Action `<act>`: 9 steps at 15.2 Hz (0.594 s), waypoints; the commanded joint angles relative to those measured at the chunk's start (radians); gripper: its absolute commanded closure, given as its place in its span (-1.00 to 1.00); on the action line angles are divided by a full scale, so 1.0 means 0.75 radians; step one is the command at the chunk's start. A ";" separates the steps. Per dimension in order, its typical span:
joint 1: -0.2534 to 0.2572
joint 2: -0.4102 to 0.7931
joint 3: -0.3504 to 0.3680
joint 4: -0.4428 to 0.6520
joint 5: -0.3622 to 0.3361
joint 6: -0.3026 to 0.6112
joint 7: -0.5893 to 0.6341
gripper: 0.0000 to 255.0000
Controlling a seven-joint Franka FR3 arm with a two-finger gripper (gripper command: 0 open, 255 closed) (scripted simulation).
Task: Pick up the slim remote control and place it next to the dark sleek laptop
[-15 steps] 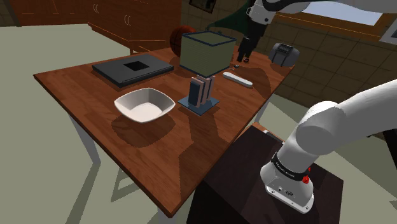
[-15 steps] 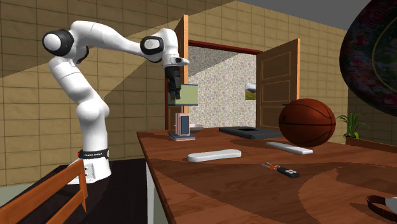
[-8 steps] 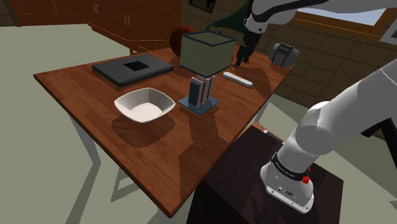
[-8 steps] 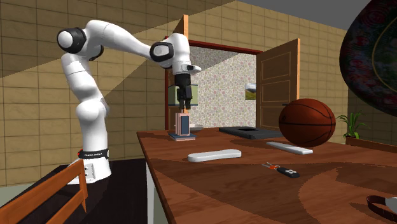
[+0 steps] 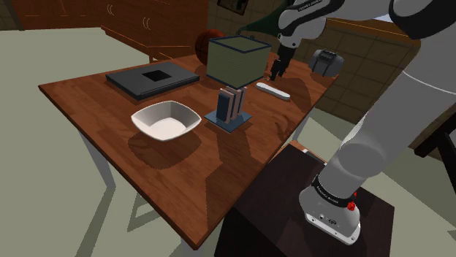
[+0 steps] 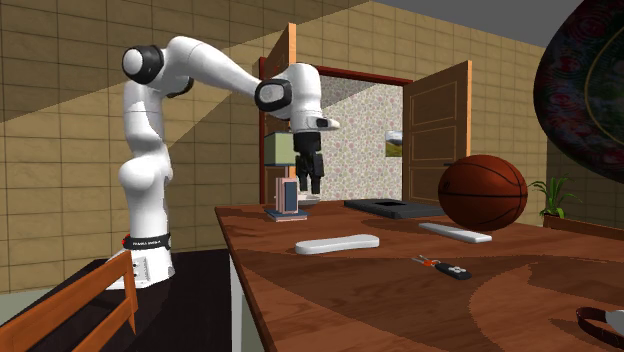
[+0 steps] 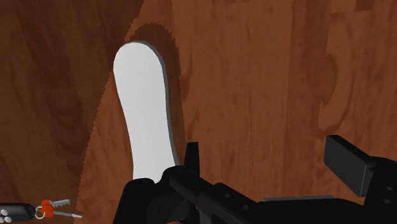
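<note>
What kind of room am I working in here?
Likely a home kitchen or dining area: a wooden table with a bowl and laptop, wooden cabinets beyond it, and an open door.

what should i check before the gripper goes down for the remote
1. Gripper open: ok, its fingers stand apart.
2. Remote between the fingers: not ok, it lies off to one finger's side.
3. Remote free: ok, it lies flat on the table with nothing on it.
4. Keys clear: ok, they lie apart from the remote.
5. Spot by the laptop: ok, bare wood shows beside it.
</note>
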 commanded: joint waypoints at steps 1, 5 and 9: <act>-0.013 0.118 -0.027 0.076 0.062 0.016 -0.067 -1.00; -0.076 0.341 -0.051 0.229 0.187 0.027 -0.197 -1.00; -0.168 0.564 -0.041 0.413 0.300 0.009 -0.302 -1.00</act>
